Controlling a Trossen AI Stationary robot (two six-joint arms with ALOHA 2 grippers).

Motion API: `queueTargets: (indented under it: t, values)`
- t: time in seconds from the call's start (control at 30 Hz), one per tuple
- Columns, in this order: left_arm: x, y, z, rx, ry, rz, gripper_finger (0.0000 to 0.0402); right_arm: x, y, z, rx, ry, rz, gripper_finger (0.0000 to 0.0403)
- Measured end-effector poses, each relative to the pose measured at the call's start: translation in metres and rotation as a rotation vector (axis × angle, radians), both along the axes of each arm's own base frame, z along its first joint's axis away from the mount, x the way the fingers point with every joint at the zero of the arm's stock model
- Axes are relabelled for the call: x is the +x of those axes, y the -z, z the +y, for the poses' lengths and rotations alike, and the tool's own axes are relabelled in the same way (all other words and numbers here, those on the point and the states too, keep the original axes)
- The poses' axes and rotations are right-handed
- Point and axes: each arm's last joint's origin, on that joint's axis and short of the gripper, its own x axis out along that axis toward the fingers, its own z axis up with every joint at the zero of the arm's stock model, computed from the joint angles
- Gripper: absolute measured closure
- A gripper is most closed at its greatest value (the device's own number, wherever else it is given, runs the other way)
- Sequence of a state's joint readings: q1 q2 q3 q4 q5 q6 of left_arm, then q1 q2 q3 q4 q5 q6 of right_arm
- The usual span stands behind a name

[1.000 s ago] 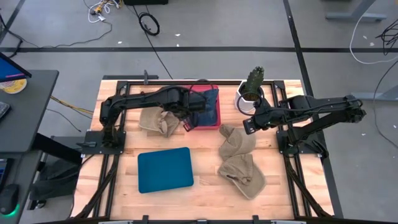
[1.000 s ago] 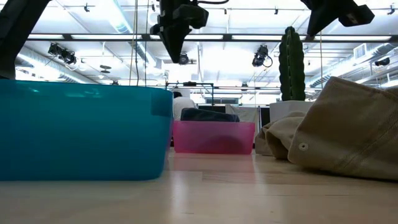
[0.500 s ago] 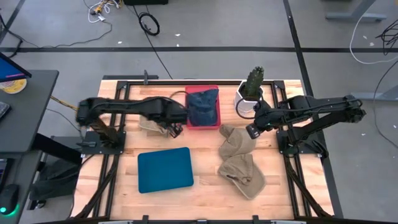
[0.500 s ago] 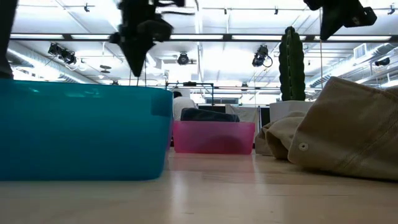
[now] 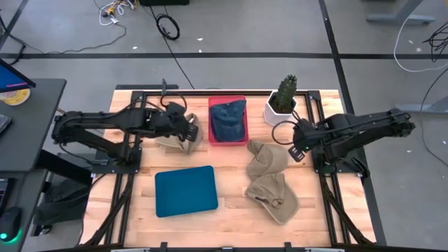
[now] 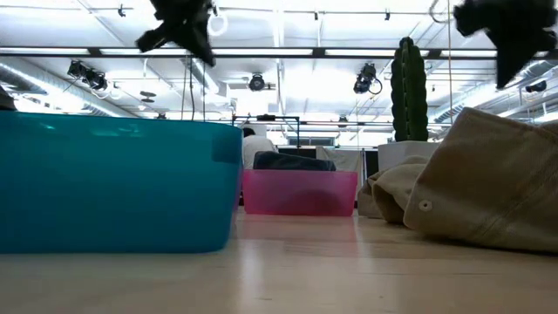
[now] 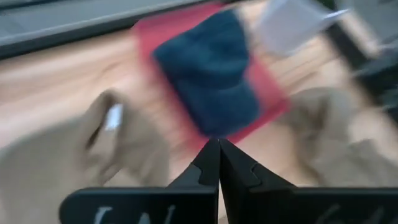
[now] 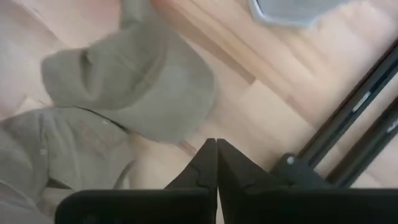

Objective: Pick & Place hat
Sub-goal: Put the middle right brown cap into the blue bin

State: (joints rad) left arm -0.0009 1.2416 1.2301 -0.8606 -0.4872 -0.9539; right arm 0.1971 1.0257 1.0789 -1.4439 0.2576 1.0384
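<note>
A dark blue hat (image 5: 228, 120) lies inside a red bin (image 5: 212, 126) at the far middle of the table. One tan hat (image 5: 173, 136) rests on the table left of the bin. Two more tan hats (image 5: 267, 159) (image 5: 274, 197) lie right of centre. My left gripper (image 5: 189, 130) hangs shut over the left tan hat (image 7: 93, 149), with the blue hat (image 7: 211, 74) just ahead of it, and holds nothing. My right gripper (image 5: 297, 145) is shut and empty beside the upper right tan hat (image 8: 143, 87).
A teal bin (image 5: 185, 190) sits near the front left and fills the left of the low view (image 6: 113, 183). A cactus in a white pot (image 5: 282, 105) stands at the far right, close to my right arm. Black frame rails run along both table sides.
My left gripper has drawn back from over the red bin toward the table's left and now hangs over the left tan hat; the blue hat stays in the bin. My right gripper has pulled back toward the table's right edge, away from the tan hats.
</note>
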Motion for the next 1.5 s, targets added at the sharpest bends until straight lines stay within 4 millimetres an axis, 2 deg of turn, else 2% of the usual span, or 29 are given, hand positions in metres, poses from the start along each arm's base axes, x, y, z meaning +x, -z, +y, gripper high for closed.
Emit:
queueTargets:
  t: [0.27, 0.37, 0.43, 0.7, 0.83, 1.13, 1.3, 1.4, 1.5]
  values:
    - [0.025, -0.025, -0.010, 0.175, 0.179, -0.241, 0.0387, -0.046, 0.044, -0.004, 0.182, 0.208, -0.071, 0.0394]
    - [0.027, -0.029, -0.012, 0.216, 0.213, -0.277, 0.0390, -0.053, 0.057, -0.004, 0.288, 0.275, -0.130, 0.0369]
    - [0.028, -0.031, -0.013, 0.234, 0.224, -0.287, 0.0393, -0.056, 0.054, -0.005, 0.296, 0.299, -0.152, 0.0344]
    - [0.029, -0.032, -0.014, 0.254, 0.300, -0.280, 0.0390, -0.042, 0.047, -0.002, 0.400, 0.388, -0.293, 0.0192]
    - [0.029, -0.032, -0.015, 0.294, 0.334, -0.255, 0.0390, -0.026, 0.048, 0.000, 0.414, 0.391, -0.333, 0.0142]
    - [0.029, -0.032, -0.014, 0.382, 0.398, -0.198, 0.0390, 0.007, 0.073, -0.013, 0.317, 0.432, -0.115, 0.0131]
    - [0.029, -0.032, -0.014, 0.385, 0.400, -0.195, 0.0390, 0.023, 0.086, -0.025, 0.285, 0.433, -0.086, 0.0131]
    - [0.029, -0.032, -0.015, 0.377, 0.415, -0.199, 0.0390, 0.028, 0.099, -0.030, 0.286, 0.434, -0.085, 0.0131]
    - [0.030, -0.032, -0.015, 0.366, 0.434, -0.204, 0.0390, 0.025, 0.114, -0.031, 0.295, 0.454, -0.068, 0.0131]
